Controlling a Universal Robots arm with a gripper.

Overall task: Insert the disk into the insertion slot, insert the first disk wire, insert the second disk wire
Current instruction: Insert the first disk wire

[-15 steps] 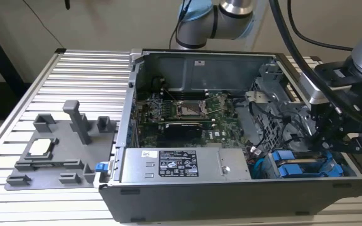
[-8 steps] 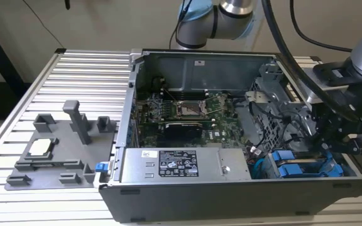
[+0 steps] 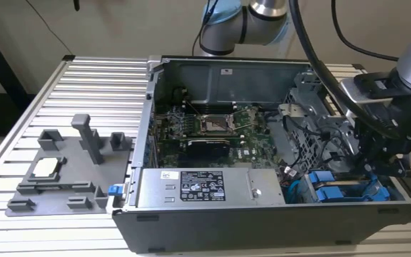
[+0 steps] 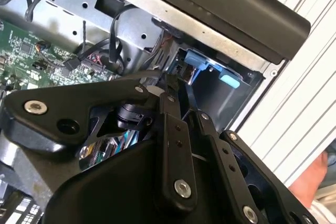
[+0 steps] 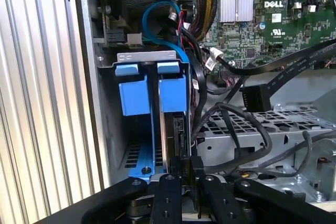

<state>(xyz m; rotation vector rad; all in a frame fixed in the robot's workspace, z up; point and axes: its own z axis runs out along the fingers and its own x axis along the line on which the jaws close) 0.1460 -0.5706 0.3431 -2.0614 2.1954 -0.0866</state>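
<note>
Since the disk (image 5: 172, 97) already stands on edge in its slot, in the bay (image 5: 147, 56) at the near corner of the case (image 3: 263, 225) on the exterior view's right, the work is at its connector end. The gripper (image 5: 186, 171) is right at that end, narrow, pinched on what looks like a black plug (image 5: 195, 163).

The disk lies straight ahead of the gripper, long axis in line with its reach, blue tab at the far end. A second blue carrier (image 5: 132, 97) sits just beside it, on the case-wall side.

Black cables (image 5: 231, 124) crowd the other side; clearance looks tight. A blue cable (image 5: 157, 11) arcs beyond the bay. A grey fixture (image 3: 62, 171) sits on the desk (image 3: 91, 80), well apart at the exterior view's left.
</note>
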